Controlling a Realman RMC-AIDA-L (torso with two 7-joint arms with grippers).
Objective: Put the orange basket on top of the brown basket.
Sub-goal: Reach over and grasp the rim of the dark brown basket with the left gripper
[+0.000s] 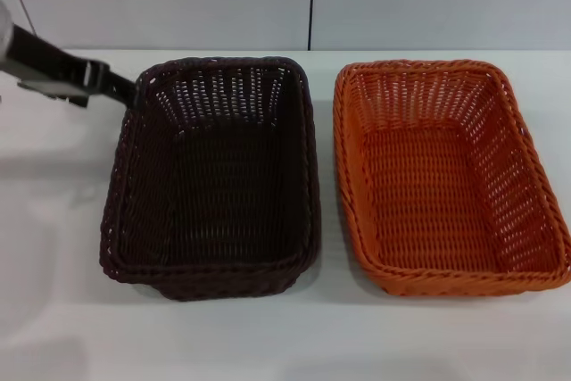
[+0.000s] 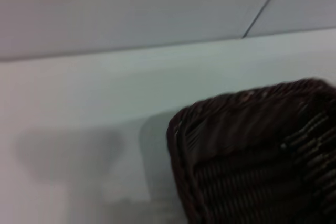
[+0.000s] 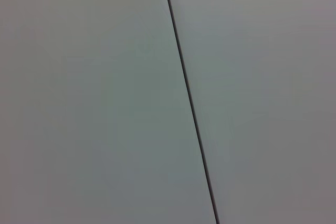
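Two baskets sit side by side on a white table [image 1: 53, 310], apart, with a narrow strip of tabletop between them. The brown basket [image 1: 214, 176] lies at about 9 o'clock from the middle of the head view, the orange basket [image 1: 446, 176] at about 3 o'clock. Both stand upright, mouths open upward, long sides running away from the robot. Around the brown basket's near end a second braided rim and a lower lip show under the top one; I cannot tell whether that is one basket or two nested.

The left gripper [image 1: 111, 85] comes in from 10 o'clock, a black arm link reaching down to the brown basket's far-left corner. Its tip meets the rim there or sits just beside it; whether its fingers are spread or pinched on the weave cannot be told. The left wrist view shows that same brown corner [image 2: 252, 156] close up against the white table [image 2: 105, 87], with a soft shadow on the surface next to it.

The right gripper does not appear in any view; its wrist camera sees only a pale wall [image 3: 79, 98] crossed by a dark seam [image 3: 190, 103].
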